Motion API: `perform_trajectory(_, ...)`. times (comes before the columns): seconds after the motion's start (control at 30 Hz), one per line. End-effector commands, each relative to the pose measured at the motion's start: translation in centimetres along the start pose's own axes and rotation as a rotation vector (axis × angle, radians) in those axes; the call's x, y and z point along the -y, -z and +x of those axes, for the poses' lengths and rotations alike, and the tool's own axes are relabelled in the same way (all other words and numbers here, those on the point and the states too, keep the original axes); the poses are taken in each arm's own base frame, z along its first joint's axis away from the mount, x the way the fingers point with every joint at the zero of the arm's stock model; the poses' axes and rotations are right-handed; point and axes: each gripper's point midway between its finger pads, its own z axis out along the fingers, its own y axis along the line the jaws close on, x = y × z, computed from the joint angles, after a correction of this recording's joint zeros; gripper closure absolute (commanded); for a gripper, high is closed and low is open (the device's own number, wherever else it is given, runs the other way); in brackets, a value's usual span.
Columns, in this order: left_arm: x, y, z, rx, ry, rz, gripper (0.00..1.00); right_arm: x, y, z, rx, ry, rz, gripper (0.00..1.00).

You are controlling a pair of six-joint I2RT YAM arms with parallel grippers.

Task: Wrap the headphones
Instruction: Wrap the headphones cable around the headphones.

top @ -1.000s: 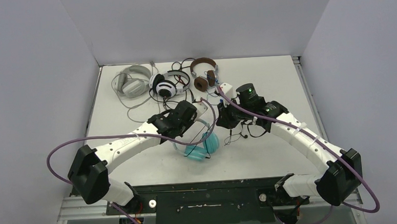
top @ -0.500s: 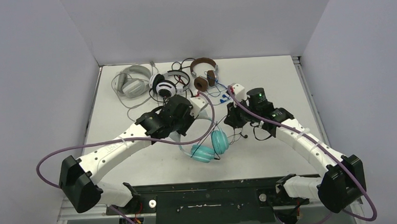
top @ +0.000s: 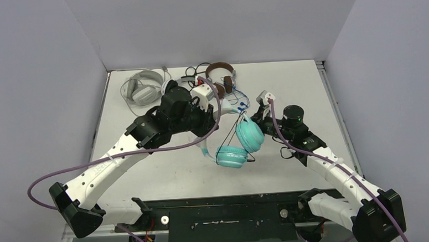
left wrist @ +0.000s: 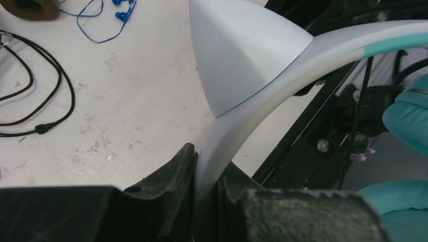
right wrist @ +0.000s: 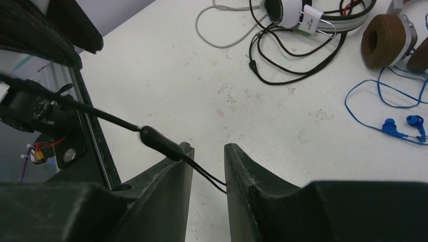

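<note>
Over the table (top: 288, 84), the left hand (left wrist: 207, 171) clamps the white band (left wrist: 303, 55) of the raised teal headphones (top: 250, 136), just before the brown headphones (top: 221, 72), while the right hand (right wrist: 208, 151) straddles a black cable (right wrist: 161, 142), its grip unclear.

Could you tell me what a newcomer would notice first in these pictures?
Most striking is the light teal headset at mid-table, its white band clamped in the left gripper. Just right of it, a thin black cable runs between the right gripper's fingers. Along the far edge lie a pale grey headset and a brown headset amid loose cables.
</note>
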Motion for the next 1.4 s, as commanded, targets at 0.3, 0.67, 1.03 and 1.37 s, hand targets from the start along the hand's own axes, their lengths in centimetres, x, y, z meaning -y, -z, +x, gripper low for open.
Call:
perform_trajectory(0.3, 4.7, 4.4, -10.8, 0.241, 0.221, 0.158, 1.00, -1.8, 0.6, -3.7, 0.264, 0.096, -0.088, 0.67)
perform_trajectory(0.67, 4.3, 5.5, -13.3, 0.271, 0.302, 0.157, 1.00, -1.8, 0.2, -2.2, 0.299, 0.134, -0.126, 0.32)
perform_trajectory(1.03, 5.4, 6.4, -15.7, 0.312, 0.318, 0.197, 1.00, 1.9, -0.4, -2.2, 0.323, 0.157, 0.050, 0.20)
perform_trajectory(1.37, 5.6, 7.4, -16.5, 0.341, 0.319, 0.206, 1.00, 0.7, -1.1, -2.3, 0.324, 0.190, -0.044, 0.12)
